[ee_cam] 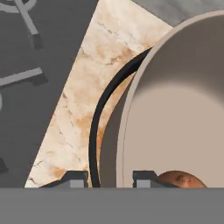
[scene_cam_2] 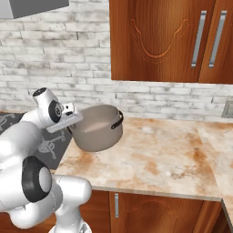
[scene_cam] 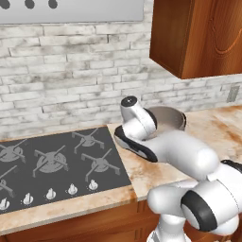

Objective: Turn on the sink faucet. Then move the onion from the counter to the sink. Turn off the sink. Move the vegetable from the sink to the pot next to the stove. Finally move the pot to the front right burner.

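Note:
The grey-brown pot (scene_cam_2: 98, 132) stands on the beige counter (scene_cam_2: 159, 159) just right of the black stove (scene_cam: 52, 160). Inside it, the reddish-orange onion (ee_cam: 179, 180) peeks up at the lower edge of the hand view. My gripper (ee_cam: 110, 178) is at the pot's left side, shut on the pot (ee_cam: 175, 109): one fingertip is outside its black handle (ee_cam: 94, 131) and the other inside the rim. From the right base view the hand (scene_cam_2: 73, 119) meets the rim. The sink and faucet are out of view.
The stove's front right burner (scene_cam: 99, 163) lies left of the pot, with silver knobs (scene_cam: 72, 189) along the front edge. Wooden wall cabinets (scene_cam_2: 168, 41) hang above the counter. A brick wall (scene_cam: 71, 80) runs behind, with an outlet (scene_cam_2: 227, 108) at the right.

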